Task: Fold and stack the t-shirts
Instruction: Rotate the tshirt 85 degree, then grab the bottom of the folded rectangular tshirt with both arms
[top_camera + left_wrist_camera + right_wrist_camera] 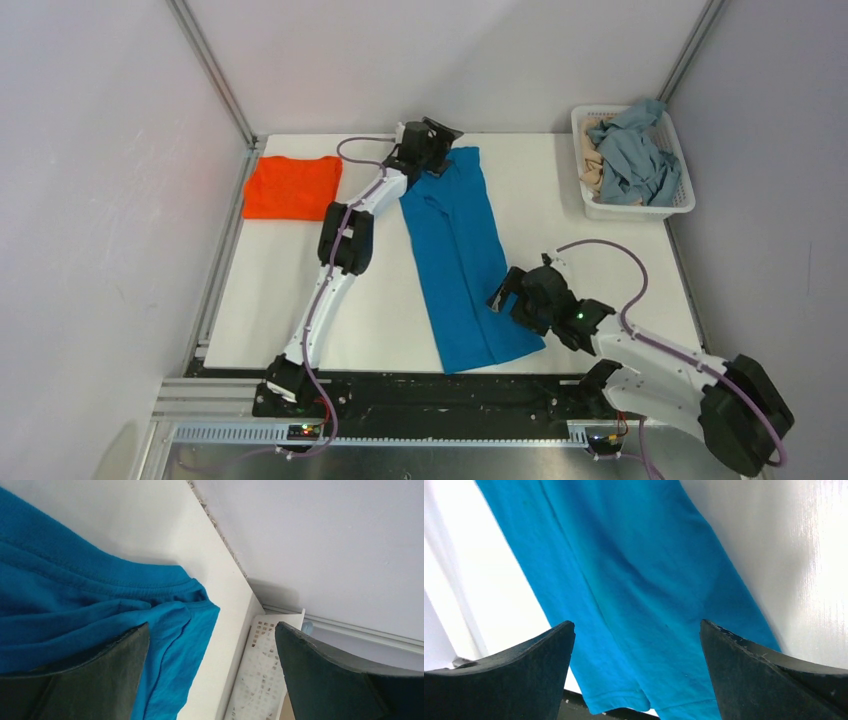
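A blue t-shirt [457, 260], folded lengthwise into a long strip, lies across the middle of the table from back to front. My left gripper [438, 150] is open over its far end, at the collar [150, 592]; its left finger is over the cloth. My right gripper [508, 297] is open over the shirt's near right edge, and the hem [634, 700] shows between its fingers. A folded orange t-shirt [291, 186] lies at the back left.
A white basket [684, 195] at the back right holds crumpled grey-blue and beige shirts; it also shows in the left wrist view [255, 680]. The shirt's hem reaches the table's front edge. Grey walls close in the table.
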